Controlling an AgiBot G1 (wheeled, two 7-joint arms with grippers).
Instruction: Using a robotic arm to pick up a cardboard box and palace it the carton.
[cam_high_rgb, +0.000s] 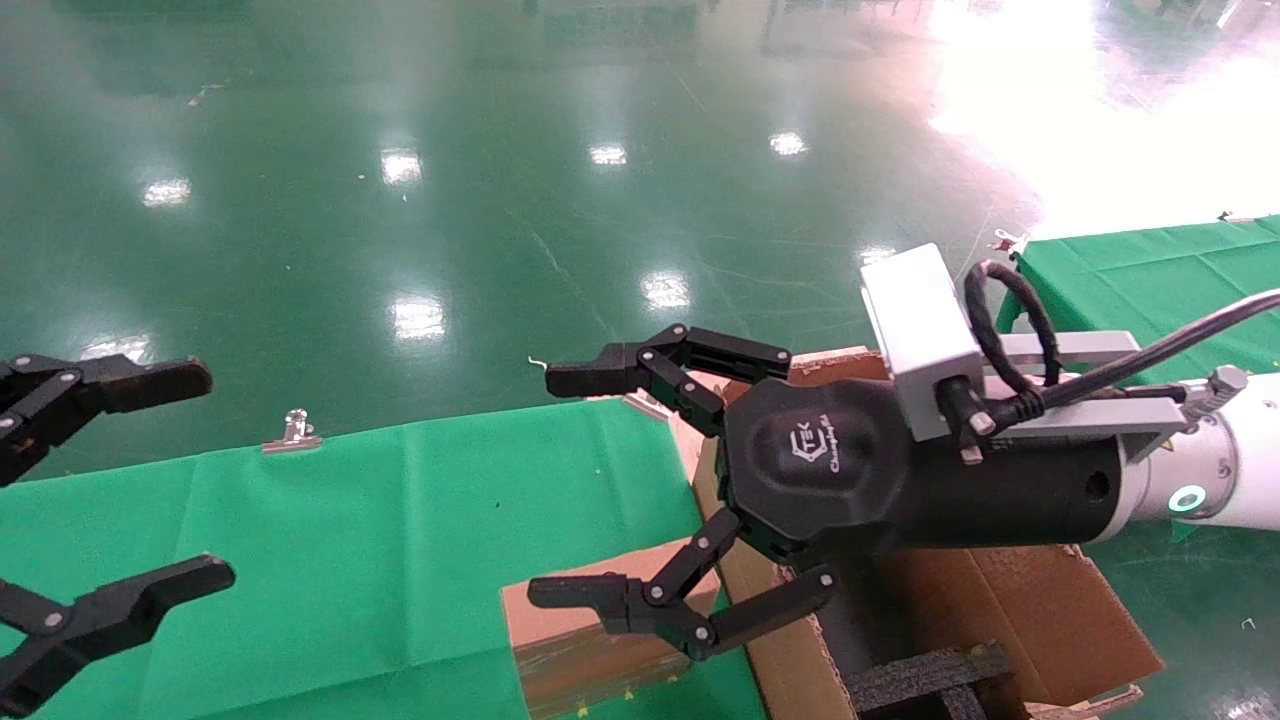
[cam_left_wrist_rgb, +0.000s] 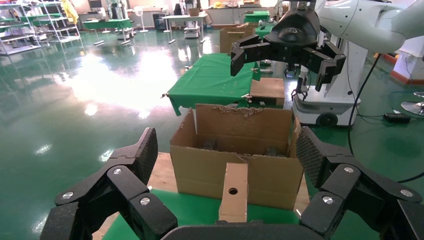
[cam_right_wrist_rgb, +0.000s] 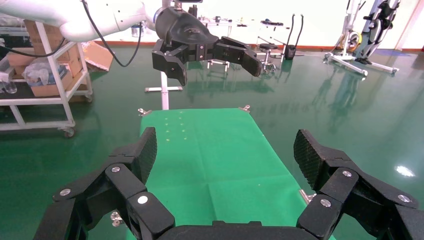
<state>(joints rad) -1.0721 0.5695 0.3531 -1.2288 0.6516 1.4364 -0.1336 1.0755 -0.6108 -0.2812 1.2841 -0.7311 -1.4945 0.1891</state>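
Left gripper (cam_high_rgb: 150, 480) hovers spread wide over my green table (cam_high_rgb: 350, 540), empty. Further right, the right gripper (cam_high_rgb: 570, 490) gapes wide above the cardboard box (cam_high_rgb: 570, 640), which lies just beside the carton (cam_high_rgb: 1040, 610).

A green cloth (cam_high_rgb: 350, 540) covers the table, with soft fold lines in it. A small silver clip (cam_high_rgb: 292, 432) bites the far edge of the cloth. Past the cloth is a shiny green floor (cam_high_rgb: 450, 200) with bright spots of light on it. Another green cloth (cam_high_rgb: 1150, 270) lies off to the right of the first cloth, farther back. A white clip (cam_high_rgb: 1008, 241) sits at its corner.
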